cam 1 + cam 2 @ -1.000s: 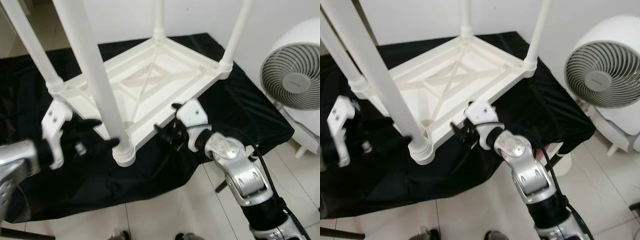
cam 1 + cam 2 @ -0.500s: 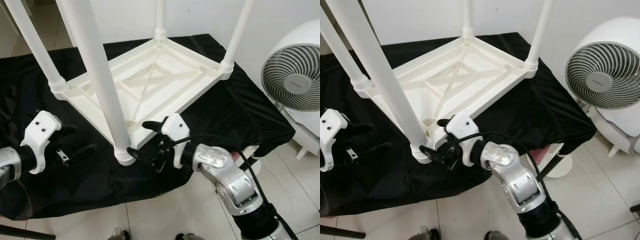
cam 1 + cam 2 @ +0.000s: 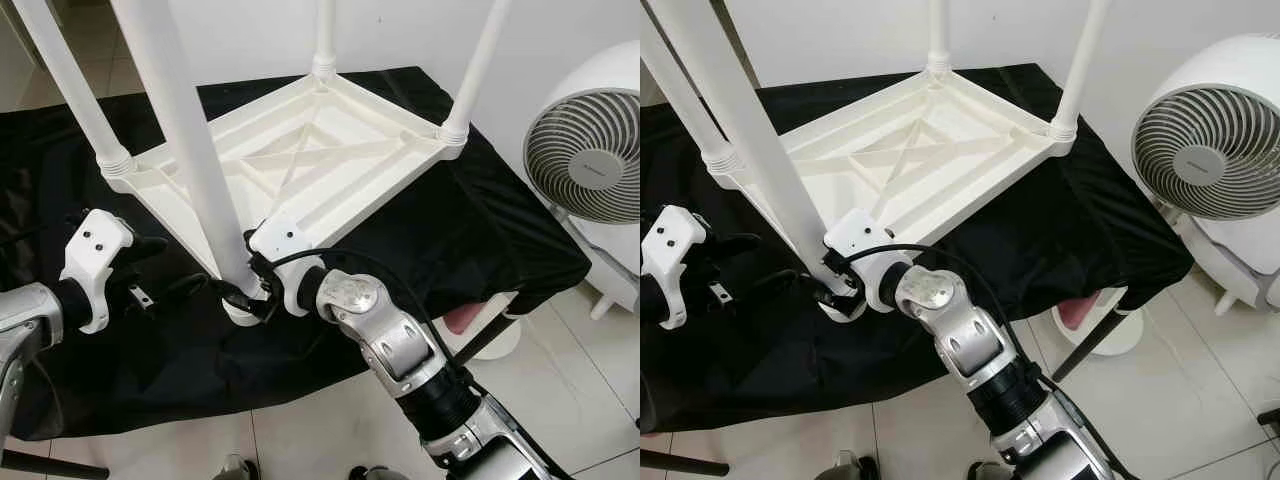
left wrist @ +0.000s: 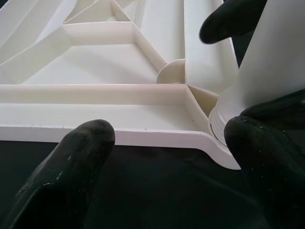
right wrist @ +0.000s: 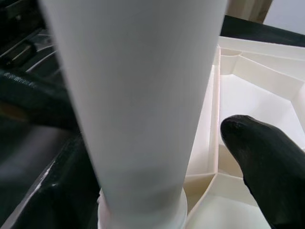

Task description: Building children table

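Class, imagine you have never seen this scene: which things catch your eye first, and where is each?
A white children's table lies upside down on a black cloth, legs pointing up. The right pincer straddles the base of the nearest leg, fingers either side, while the left pincer hovers beside it. A white fan stands at the right.

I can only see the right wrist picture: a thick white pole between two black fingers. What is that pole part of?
Observer: It is one leg of a white table lying upside down on a black cloth.
Operator: How many legs stick up?
Observer: Four, one at each corner.
Operator: What is the other arm doing?
Observer: The left pincer is open, low beside that same corner.
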Robot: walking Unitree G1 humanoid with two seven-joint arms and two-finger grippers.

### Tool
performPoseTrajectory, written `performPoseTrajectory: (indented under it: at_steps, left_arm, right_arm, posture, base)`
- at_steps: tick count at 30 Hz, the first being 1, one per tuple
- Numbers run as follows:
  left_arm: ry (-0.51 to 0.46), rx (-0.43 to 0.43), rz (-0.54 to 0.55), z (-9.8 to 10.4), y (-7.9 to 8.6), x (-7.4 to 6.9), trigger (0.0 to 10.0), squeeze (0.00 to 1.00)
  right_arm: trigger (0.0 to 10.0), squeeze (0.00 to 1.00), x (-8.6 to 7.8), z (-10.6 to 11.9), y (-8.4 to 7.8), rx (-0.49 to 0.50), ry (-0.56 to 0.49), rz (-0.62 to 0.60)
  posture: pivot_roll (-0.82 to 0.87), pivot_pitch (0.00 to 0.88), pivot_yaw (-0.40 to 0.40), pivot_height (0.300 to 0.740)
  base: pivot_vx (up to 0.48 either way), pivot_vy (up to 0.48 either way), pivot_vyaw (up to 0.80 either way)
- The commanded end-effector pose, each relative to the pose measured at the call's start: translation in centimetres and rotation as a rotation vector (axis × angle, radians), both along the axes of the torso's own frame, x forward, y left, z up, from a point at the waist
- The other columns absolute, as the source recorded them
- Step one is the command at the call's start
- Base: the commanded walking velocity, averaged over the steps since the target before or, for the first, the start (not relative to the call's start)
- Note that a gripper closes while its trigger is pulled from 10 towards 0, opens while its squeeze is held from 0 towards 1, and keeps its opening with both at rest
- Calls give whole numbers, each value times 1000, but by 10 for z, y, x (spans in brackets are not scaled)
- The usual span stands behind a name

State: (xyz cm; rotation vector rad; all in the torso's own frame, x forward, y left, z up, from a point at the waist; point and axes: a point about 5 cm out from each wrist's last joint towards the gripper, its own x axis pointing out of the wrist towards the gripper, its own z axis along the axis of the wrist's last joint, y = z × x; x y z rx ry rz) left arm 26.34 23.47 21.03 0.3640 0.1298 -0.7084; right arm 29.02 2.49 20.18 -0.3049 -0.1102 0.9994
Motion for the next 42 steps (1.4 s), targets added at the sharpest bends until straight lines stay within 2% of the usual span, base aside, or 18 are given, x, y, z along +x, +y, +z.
performPoseTrajectory:
  at_steps: [1, 4, 6, 9, 10, 11, 16, 23, 24, 25, 28, 30, 32, 34, 38, 40, 41, 42]
  left_arm:
    - [-63, 0, 157, 2, 8, 5, 10000, 0]
    - [-66, -2, 160, 2, 8, 5, 10000, 0]
    - [-71, -6, 163, 2, 7, 6, 10000, 0]
    - [-71, -8, 163, 3, 7, 6, 10000, 0]
    - [-73, -11, 164, 2, 6, 7, 10000, 0]
    - [-75, -13, 164, 2, 5, 7, 10000, 0]
    - [-84, -21, 171, 2, 4, 10, 10000, 0]
    - [-132, -14, 245, 7, 9, 22, 10000, 0]
    - [-181, -2, 328, 12, 13, 36, 10000, 0]
    - [-190, 1, 370, 13, 15, 43, 10000, 0]
    - [-191, 4, 406, 14, 17, 50, 10000, 0]
    - [-193, 17, 462, 14, 20, 60, 10000, 0]
    - [-194, 21, 476, 13, 20, 63, 10000, 0]
    - [-195, 19, 495, 13, 9, 85, 10000, 0]
    - [-171, 41, 494, 10, 1, 96, 10000, 0]
    - [-149, 72, 502, 5, -8, 109, 10000, 0]
    - [-149, 72, 502, 5, -8, 109, 10000, 0]
    - [-135, 77, 506, 3, -12, 115, 10000, 0]
  right_arm:
    - [10000, 0, 0, -1, 4, 8, 3, 2]
    - [10000, 0, 0, -1, 10, 30, 18, 5]
    - [10000, 0, 1, -2, 25, 71, 47, 17]
    - [10000, 0, 1, -2, 28, 78, 53, 20]
    - [4353, 0, 3, -3, 32, 82, 45, 4]
    - [0, 0, 5, -4, 33, 88, 41, -11]
    - [0, 0, 7, -4, 33, 115, 37, -48]
    - [0, 0, 2, -4, 21, 130, 37, -76]
    - [0, 0, -3, -8, 11, 122, 39, -80]
    - [0, 0, -6, -10, 6, 116, 39, -79]
    - [0, 0, -9, -12, 2, 110, 37, -76]
    - [0, 0, -10, -13, -6, 98, 29, -87]
    - [0, 0, -11, -14, -9, 95, 26, -90]
    - [0, 0, -8, -9, -24, 99, 11, -138]
    - [0, 0, -6, -8, -30, 99, 8, -163]
    - [0, 0, -5, -8, -36, 97, 9, -188]
    - [0, 0, -5, -8, -36, 97, 9, -188]
    - [0, 0, -5, -7, -39, 92, 8, -197]
  posture:
    - [-13, 155, 24, 740]
    - [-11, 155, 23, 740]
    - [-8, 154, 22, 740]
    - [-8, 154, 22, 740]
    - [-7, 153, 21, 740]
    - [-6, 154, 21, 740]
    - [-6, 154, 21, 740]
    - [-17, 155, 27, 740]
    - [-26, 157, 28, 740]
    - [-32, 158, 30, 740]
    - [-35, 158, 30, 740]
    - [-45, 157, 36, 740]
    - [-45, 157, 36, 740]
    - [-47, 155, 34, 740]
    - [-49, 154, 32, 740]
    - [-52, 152, 34, 740]
    - [-52, 152, 34, 740]
    - [-54, 151, 35, 740]
  base:
    - [0, 0, 0]
    - [0, 0, 0]
    - [0, 0, 0]
    - [0, 0, 0]
    - [0, 0, 0]
    - [0, 0, 0]
    - [0, 0, 0]
    - [0, 0, 0]
    - [0, 0, 0]
    - [0, 0, 0]
    - [0, 0, 0]
    - [0, 0, 0]
    - [0, 0, 0]
    - [0, 0, 0]
    - [0, 0, 0]
    - [0, 0, 0]
    - [0, 0, 0]
    - [0, 0, 0]
